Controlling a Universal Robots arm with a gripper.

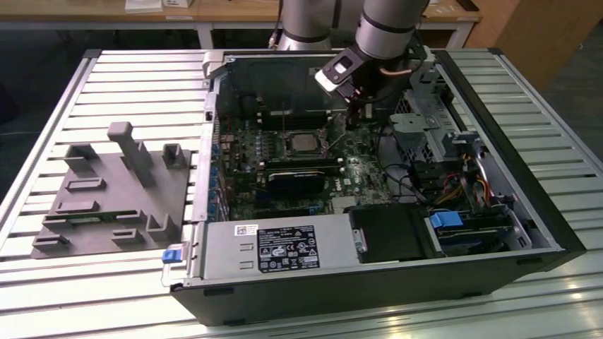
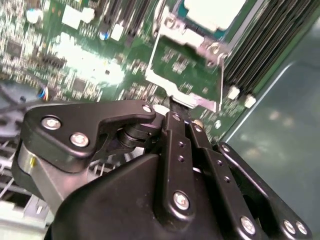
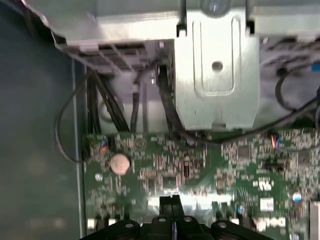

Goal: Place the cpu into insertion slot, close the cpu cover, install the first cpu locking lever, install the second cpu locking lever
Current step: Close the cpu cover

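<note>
Silvery cpu (image 1: pixel 303 143) sits in the insertion slot (image 1: pixel 287 144) (cpu cover (image 2: pixel 186 97) open); jaws pressed together, holding nothing.

Second wrist view: the cpu (image 2: pixel 212 11) was cut off by the picture's edge. The gripper (image 2: pixel 176 116) hid one edge of the cover (image 2: pixel 200 103). The board (image 2: pixel 75 60) was blurred.

First wrist view: the gripper's body was cut off by the picture's edge. The board's small parts were too blurred to tell.

Exterior view: the arm (image 1: pixel 388 28) was cut off at the top. The slot (image 1: pixel 303 143) was too small to tell how the cover lay.
</note>
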